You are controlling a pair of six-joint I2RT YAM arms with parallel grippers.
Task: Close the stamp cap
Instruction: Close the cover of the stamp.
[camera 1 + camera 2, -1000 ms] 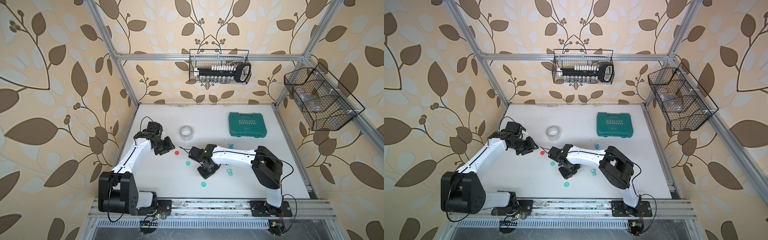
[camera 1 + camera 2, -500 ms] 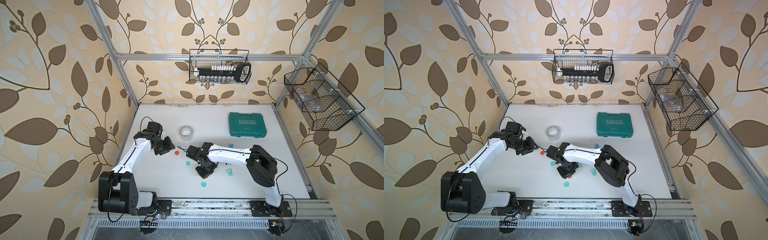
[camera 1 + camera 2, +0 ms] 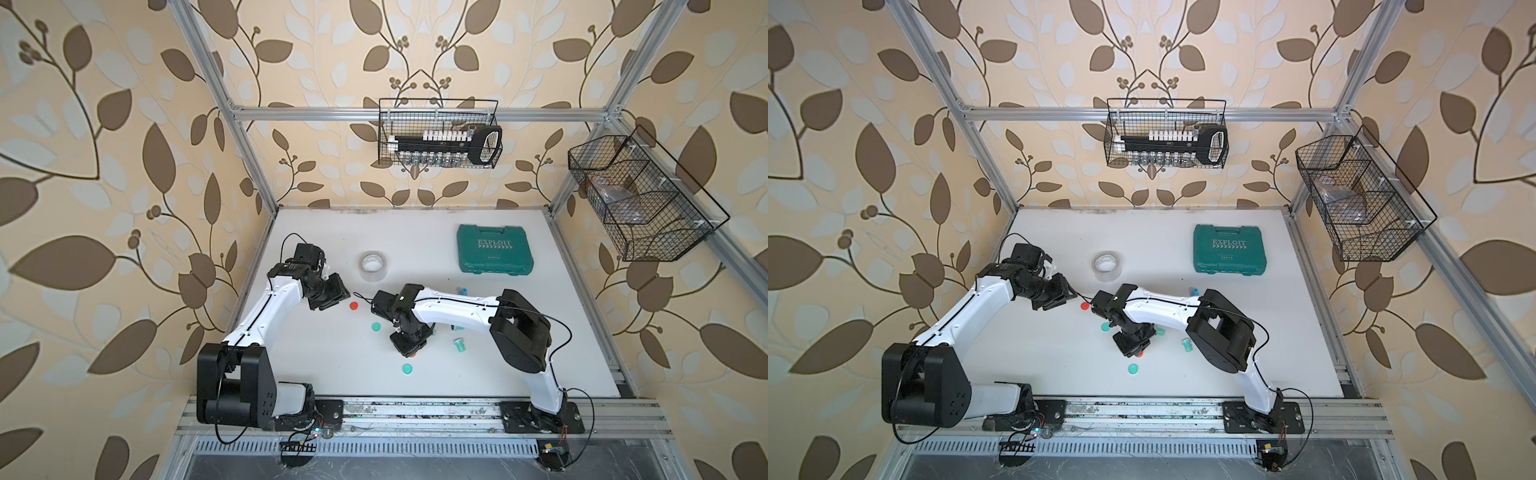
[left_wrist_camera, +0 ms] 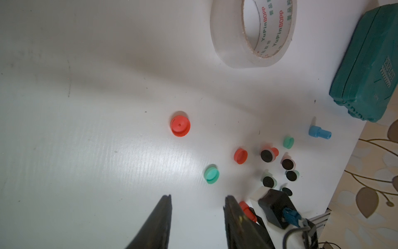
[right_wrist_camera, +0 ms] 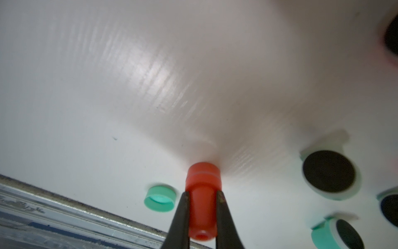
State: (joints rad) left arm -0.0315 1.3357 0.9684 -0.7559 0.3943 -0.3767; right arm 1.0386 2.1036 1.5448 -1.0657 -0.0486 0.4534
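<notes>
A red stamp [image 5: 203, 174] stands on the white table [image 5: 107, 86] with its wide end down, and a seam runs round that end. My right gripper [image 5: 202, 193] is shut on its narrow stem. In both top views the right gripper [image 3: 409, 349] points straight down and only a sliver of the red stamp [image 3: 412, 355] shows under it. My left gripper [image 4: 198, 197] is open and empty, well above the table at the left [image 3: 334, 296]. A loose red cap [image 4: 180, 126] lies ahead of it [image 3: 353, 306].
Green caps [image 3: 376, 327] [image 3: 407, 368] lie near the right gripper, one close beside the held stamp [image 5: 160, 199]. Several stamps with black faces [image 4: 267, 155] lie clustered, plus a green stamp [image 3: 459, 345] and a blue one [image 3: 462, 290]. A tape roll [image 3: 372, 266] and green tool case [image 3: 494, 249] sit behind.
The right arm has shifted slightly, the gripper and red stamp staying almost in place. The left arm has not moved.
</notes>
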